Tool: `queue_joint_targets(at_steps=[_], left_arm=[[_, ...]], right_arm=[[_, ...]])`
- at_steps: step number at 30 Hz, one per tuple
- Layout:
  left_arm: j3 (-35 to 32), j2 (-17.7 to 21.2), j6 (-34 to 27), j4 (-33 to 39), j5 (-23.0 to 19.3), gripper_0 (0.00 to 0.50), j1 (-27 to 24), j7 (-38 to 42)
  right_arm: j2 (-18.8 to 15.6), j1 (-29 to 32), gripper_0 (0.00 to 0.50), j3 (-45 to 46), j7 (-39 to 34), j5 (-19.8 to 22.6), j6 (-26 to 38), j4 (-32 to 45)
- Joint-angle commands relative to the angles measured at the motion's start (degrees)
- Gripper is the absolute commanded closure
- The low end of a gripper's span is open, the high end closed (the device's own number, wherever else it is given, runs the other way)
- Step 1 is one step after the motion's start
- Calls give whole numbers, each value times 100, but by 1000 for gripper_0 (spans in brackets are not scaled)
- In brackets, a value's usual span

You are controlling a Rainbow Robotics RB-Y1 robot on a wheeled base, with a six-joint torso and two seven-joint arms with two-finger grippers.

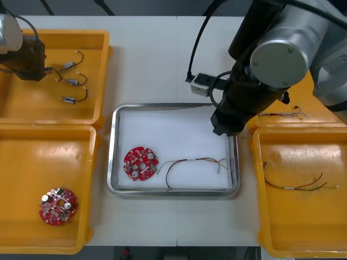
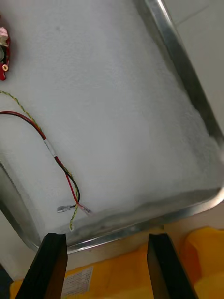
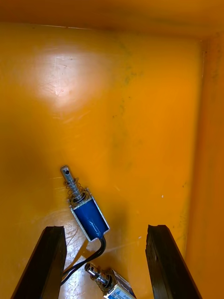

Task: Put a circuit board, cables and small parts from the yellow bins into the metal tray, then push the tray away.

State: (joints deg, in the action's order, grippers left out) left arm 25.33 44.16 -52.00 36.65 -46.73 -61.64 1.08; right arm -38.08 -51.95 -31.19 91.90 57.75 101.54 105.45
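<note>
My right gripper (image 1: 224, 129) hangs over the right far part of the metal tray (image 1: 111, 162), open and holding nothing. In the right wrist view its fingers (image 2: 46, 266) stand just outside the tray's rim (image 2: 182, 60). On the white inside lie a red and yellow cable (image 1: 195, 164) (image 2: 60, 163) and a round red circuit board (image 1: 141, 163) (image 2: 3, 51). My left gripper (image 1: 31, 70) (image 3: 105, 264) is open low in the far left yellow bin (image 1: 103, 76). A small metal part (image 3: 86, 212) with a blue body and black lead lies between its fingers, untouched.
Four small metal parts (image 1: 72, 82) with black leads lie in the far left bin. The near left bin (image 1: 89, 179) holds another circuit board (image 1: 57, 206). The near right bin (image 1: 260, 179) has a red and yellow cable (image 1: 295, 185).
</note>
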Motion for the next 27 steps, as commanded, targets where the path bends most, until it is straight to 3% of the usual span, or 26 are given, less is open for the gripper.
queue_joint_targets(at_steps=[1,12,27], left_arm=[[51,-56,164,9,-56,0,-164,332],[51,-56,375,-26,32,0,20,314],[174,-83,357,-26,23,0,258,218]], right_arm=[[-208,-157,0,526,-568,79,296,248],[-700,-34,0,1221,-1631,-9,613,221],[-1061,106,0,1669,-1860,-554,736,-280]])
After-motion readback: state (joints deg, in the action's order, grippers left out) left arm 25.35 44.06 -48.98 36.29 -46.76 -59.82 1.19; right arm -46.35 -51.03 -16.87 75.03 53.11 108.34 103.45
